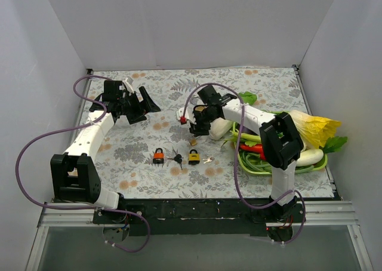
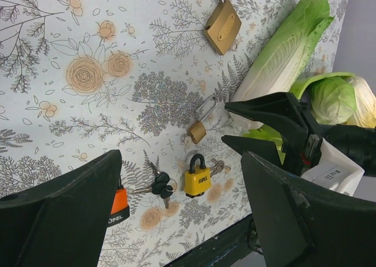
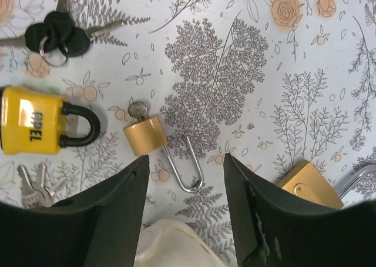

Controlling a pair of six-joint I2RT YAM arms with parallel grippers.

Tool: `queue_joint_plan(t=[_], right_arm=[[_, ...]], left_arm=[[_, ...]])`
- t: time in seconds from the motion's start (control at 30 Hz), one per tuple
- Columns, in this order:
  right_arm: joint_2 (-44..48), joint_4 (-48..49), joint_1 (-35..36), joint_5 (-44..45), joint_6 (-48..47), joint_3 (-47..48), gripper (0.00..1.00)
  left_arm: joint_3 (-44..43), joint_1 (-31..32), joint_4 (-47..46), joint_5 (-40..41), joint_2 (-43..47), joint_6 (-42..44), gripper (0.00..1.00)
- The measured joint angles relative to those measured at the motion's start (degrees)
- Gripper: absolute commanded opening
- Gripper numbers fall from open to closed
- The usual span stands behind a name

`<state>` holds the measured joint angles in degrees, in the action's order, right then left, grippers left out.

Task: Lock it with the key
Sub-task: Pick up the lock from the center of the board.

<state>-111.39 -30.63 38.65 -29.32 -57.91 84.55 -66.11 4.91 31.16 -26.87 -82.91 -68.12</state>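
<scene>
Approach step: the right hand [image 3: 187, 161], fingers spread, hovers over the small brass padlock [image 3: 145, 136] (shackle open, 1 key [image 3: 137, 109] inserted), so it likely must lower and grip next.

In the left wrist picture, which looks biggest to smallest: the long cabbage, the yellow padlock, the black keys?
Largest: long cabbage.
Then yellow padlock and black keys, which look about alike, so unranked.
</scene>
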Motion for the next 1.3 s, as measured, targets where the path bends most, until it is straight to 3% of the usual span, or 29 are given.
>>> queue_joint_plan(t=[0.2, 0.37, 1.0, 1.17, 1.3], right_arm=[[-3.48, -7.32, -0.96, -2.01, -14.82, 3.02, 0.59], [-6.1, -12.57, -0.66, -2.19, -21.27, 5.6, 0.59], [-10.4, -16.04, 2.73, -1.27, -25.22, 7.06, 0.54], [-11.15, -17.49, 3.17, -0.66, -25.59, 8.41, 0.43], [-12.24, -18.6, 3.37, -0.15, -25.94, 10.21, 0.22]], left_arm=[[0.07, -0.72, -0.24, -1.2, 0.0, 0.15, 0.83], [0.07, -1.31, -0.33, -2.01, 0.0, 0.17, 0.83], [1.03, -2.67, -0.22, -3.21, 0.0, 0.35, 0.82], [1.07, -2.95, -0.24, -3.32, 0.0, 0.24, 0.82], [1.11, -2.99, -0.22, -3.41, 0.0, 0.22, 0.82]])
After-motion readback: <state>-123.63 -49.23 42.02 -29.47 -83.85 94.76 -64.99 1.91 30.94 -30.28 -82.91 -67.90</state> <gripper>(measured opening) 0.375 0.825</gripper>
